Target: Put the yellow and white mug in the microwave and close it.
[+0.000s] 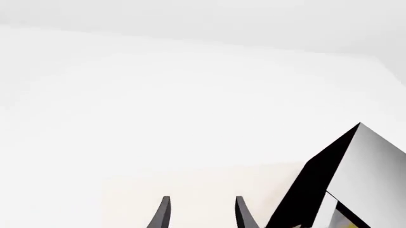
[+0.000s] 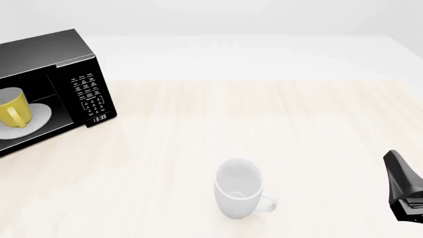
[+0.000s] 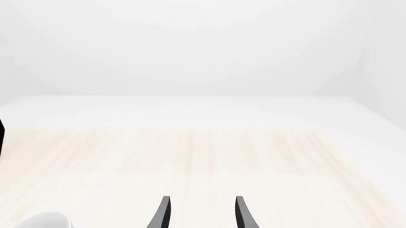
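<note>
Item 1: yellow and white mug (image 2: 13, 110). Upright on the white turntable plate (image 2: 38, 117) inside the microwave (image 2: 46, 59), far-left of surface. Placement done, by the look of it.

Item 2: microwave door. Cavity stands exposed in front view; door itself out of frame. Closing is left to do.

Item 3: left gripper (image 1: 200, 213). Fingers spread, nothing between; microwave corner close beside.

Item 4: right gripper (image 3: 200, 213). Spread, empty, parked at right edge.

Item 5: all-white mug (image 2: 239, 188). Near-centre, not task-relevant.

Surface (image 2: 278, 129): pale wood-grain top, white border. Room: plain white walls, no other fittings.
</note>
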